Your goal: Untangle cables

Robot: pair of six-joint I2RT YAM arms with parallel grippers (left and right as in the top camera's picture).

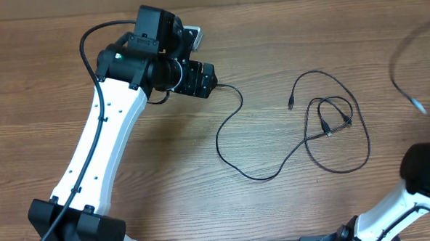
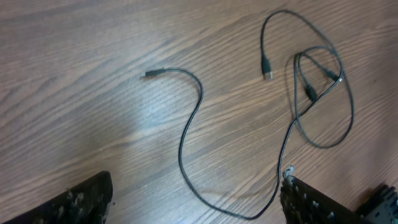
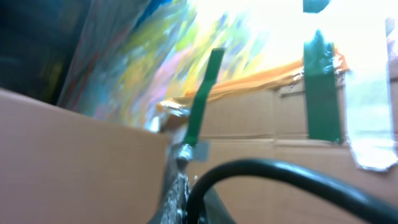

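Observation:
The cables are thin black cords on the wooden table. One long strand (image 1: 233, 127) runs from a plug by my left gripper, curves down and right, and joins a looped tangle (image 1: 335, 126) at centre right. A loose plug end (image 1: 290, 103) lies just left of the tangle. In the left wrist view the strand (image 2: 186, 134), its plug (image 2: 149, 74) and the tangle (image 2: 320, 93) lie ahead. My left gripper (image 1: 201, 81) (image 2: 194, 183) is open and empty above the strand. My right gripper's finger (image 3: 177, 193) points up at boxes, and its jaws are unclear.
The right arm (image 1: 426, 171) is raised at the lower right edge, blurred. A black cable with a plug swings at the upper right. Cardboard boxes (image 3: 267, 118) with green tape stand beyond the table.

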